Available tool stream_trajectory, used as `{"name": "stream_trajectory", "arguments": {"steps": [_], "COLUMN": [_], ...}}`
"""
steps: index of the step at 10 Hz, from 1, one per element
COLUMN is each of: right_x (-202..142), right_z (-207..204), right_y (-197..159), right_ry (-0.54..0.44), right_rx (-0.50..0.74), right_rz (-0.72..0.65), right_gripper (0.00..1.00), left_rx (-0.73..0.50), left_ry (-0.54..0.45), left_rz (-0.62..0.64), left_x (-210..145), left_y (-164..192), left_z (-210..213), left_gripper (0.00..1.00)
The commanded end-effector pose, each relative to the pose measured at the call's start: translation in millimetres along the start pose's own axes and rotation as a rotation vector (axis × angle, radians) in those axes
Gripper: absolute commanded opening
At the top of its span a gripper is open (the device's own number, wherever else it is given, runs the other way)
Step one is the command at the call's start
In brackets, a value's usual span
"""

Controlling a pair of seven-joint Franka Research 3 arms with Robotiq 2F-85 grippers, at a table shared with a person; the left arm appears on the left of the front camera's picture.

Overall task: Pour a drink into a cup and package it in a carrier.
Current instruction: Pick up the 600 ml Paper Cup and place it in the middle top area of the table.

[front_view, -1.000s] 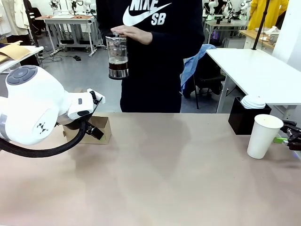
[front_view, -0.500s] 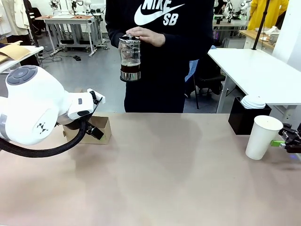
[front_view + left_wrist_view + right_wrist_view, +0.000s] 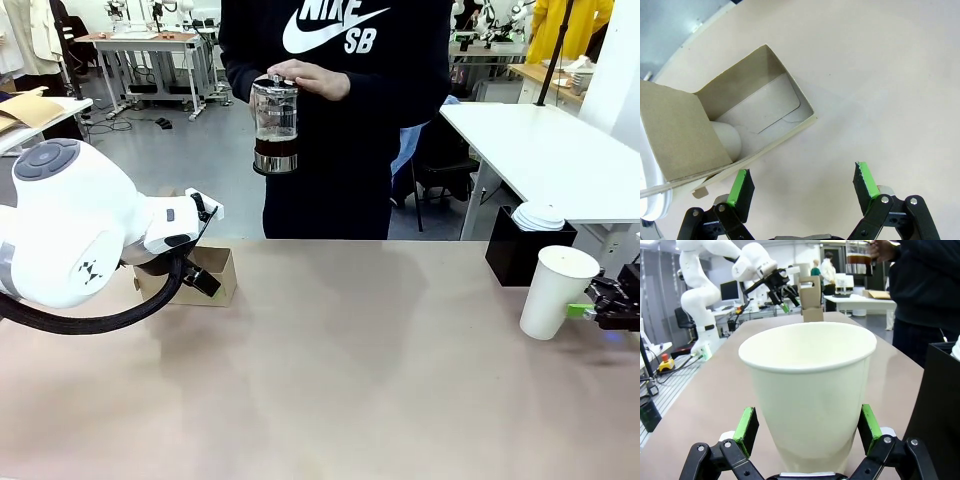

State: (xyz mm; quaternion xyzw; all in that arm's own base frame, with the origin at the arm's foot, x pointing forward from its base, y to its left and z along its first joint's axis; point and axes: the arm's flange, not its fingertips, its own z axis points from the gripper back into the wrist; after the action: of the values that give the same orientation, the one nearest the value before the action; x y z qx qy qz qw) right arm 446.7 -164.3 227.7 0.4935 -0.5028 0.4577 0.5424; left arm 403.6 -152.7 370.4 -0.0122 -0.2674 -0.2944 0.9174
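At table's [image 3: 350, 380] edge, right gripper [image 3: 807, 425] level around cup [image 3: 807, 370]; left gripper [image 3: 802, 182] by carrier [image 3: 755, 95]; both with jaws apart.

Cup [image 3: 810, 385] inside wide-spread right hand [image 3: 807, 425]

left end effector [image 3: 802, 180] pointing down, jaws spread wide; right end effector [image 3: 807, 426] level, jaws spread wide

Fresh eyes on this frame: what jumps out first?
At top centre, a person's hand holds a jug of dark drink in the air. At the right edge, the open right pincer straddles a lidless white cup; at the left, the open left pincer hovers near the cardboard carrier.
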Motion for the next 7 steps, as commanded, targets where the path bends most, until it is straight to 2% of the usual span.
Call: {"name": "stream_trajectory", "arguments": {"steps": [1,7], "right_x": [4.2,-2.1], "right_z": [-12.1,-31.3], "right_y": [1.6,-10.6], "right_ry": [0.008,0.021], "right_rx": [0.006,0.022], "right_rz": [0.0,-0.024], "right_gripper": [1.0,1.0], "left_rx": [-0.001,-0.001], "left_ry": [0.0,0.0], "left_rz": [0.002,0.002], "left_x": [-0.3,-0.3], "left_y": [0.5,0.5], "left_z": [0.1,0.1], "left_gripper": [1.0,1.0]}}
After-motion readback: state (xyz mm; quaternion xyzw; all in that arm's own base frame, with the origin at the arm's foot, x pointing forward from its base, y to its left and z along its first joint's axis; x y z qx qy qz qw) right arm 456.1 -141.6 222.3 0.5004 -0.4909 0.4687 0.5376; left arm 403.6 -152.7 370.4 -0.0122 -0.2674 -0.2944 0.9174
